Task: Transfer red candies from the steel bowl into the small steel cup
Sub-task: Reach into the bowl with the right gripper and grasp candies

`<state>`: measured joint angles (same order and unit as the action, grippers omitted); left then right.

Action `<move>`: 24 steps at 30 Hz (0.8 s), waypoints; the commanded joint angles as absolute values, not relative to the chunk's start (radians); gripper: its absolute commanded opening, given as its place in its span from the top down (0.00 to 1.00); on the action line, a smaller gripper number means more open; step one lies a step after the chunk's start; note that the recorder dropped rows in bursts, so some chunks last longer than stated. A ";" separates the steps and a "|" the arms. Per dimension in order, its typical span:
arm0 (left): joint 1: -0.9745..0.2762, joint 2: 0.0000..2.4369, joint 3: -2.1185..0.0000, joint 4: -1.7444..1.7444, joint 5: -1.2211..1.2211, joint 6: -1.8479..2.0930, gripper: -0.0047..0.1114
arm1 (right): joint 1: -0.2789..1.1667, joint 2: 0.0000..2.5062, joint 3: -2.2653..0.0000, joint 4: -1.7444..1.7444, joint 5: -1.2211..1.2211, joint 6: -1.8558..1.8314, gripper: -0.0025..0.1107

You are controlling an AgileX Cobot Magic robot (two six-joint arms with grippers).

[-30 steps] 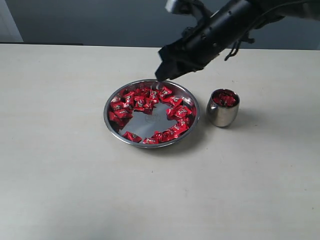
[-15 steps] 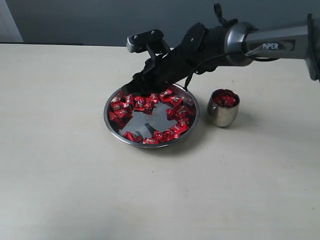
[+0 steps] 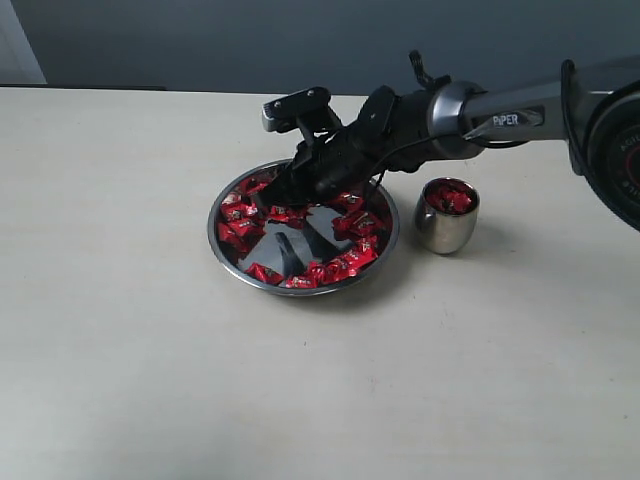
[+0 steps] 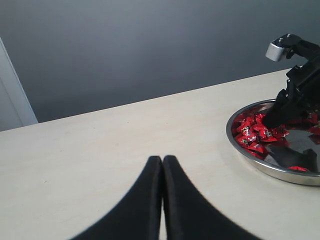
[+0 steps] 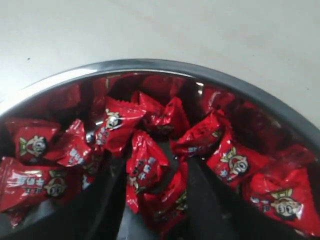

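1. Exterior view: since half a second ago the right gripper [image 3: 272, 200] has dropped from over the far rim into the steel bowl [image 3: 302, 244], and its tips now sit among the red candies [image 3: 352, 256]. Bowl and small steel cup [image 3: 444, 232] have not shifted. The cup stands just beside the bowl on the pale matte table [image 3: 150, 350], which keeps each carry short, and it already holds some candies.
2. Left wrist view: the left gripper [image 4: 161, 160], black and tapered, has its fingers pressed together on nothing. It hovers over bare table, apart from the bowl, and I'd say it is parked clear.
3. Right wrist view: the dark fingers [image 5: 102, 200] stand spread either side of a crinkled, glossy wrapper and pinch nothing yet. The candies heap against the curved mirror wall, so the foil may slide on the steel.
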<state>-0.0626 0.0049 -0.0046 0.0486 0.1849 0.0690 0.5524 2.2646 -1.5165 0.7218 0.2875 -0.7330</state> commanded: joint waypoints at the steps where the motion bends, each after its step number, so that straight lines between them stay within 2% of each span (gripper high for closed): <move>1: -0.062 0.000 0.000 0.046 0.181 0.067 0.94 | 0.547 2.264 -1.521 0.704 0.274 -0.740 0.63; 8: -0.062 0.000 0.000 0.046 0.181 0.067 0.94 | 0.547 2.264 -1.521 0.693 0.302 -0.701 0.63; 17: -0.062 0.000 0.000 0.046 0.181 0.067 0.94 | 0.547 2.264 -1.521 0.466 0.339 -0.434 0.63; 24: -0.062 0.000 0.000 0.046 0.181 0.067 0.94 | 0.547 2.264 -1.521 0.404 0.393 -0.395 0.63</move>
<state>-0.0626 0.0049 -0.0046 0.0486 0.1849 0.0690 0.5524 2.2690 -1.5165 0.4306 0.3742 -0.4067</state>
